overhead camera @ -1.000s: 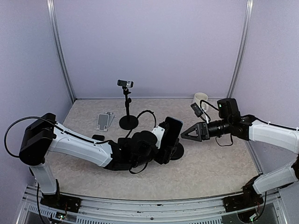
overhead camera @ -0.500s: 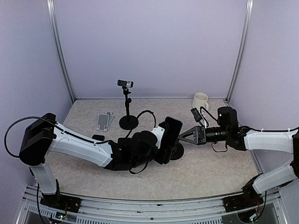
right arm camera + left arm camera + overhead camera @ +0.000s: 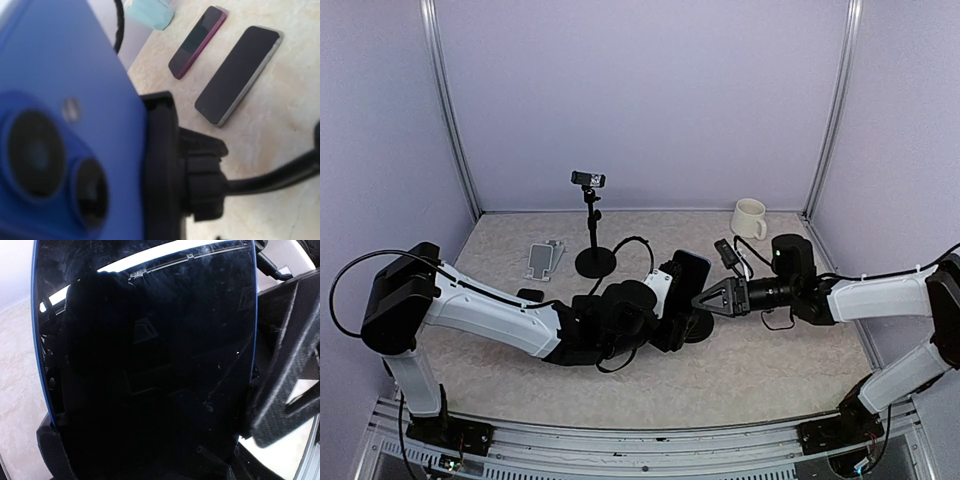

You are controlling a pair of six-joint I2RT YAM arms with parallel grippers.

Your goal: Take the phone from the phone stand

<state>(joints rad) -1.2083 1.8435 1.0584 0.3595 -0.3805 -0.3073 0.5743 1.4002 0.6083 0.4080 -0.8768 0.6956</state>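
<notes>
The phone (image 3: 686, 283) stands upright in a black phone stand with a round base (image 3: 700, 326) at mid table. Its dark screen (image 3: 150, 365) fills the left wrist view, and its blue back with two lenses (image 3: 55, 150) fills the left of the right wrist view. The stand's clamp (image 3: 165, 165) grips its edge, with a gooseneck (image 3: 270, 180) behind. My left gripper (image 3: 665, 305) sits right in front of the screen, its fingers gripping the phone's two side edges. My right gripper (image 3: 705, 299) is at the phone's back; one finger (image 3: 285, 385) shows beside the phone's edge.
A cream mug (image 3: 749, 217) stands at the back right. A small camera on a tripod (image 3: 589, 181) and a grey plate (image 3: 545, 258) stand at the back left. Two other phones (image 3: 237, 75) (image 3: 197, 42) lie flat on the table beyond the stand.
My right gripper has moved left, from well right of the phone up to its back. My left arm and the phone have not moved.
</notes>
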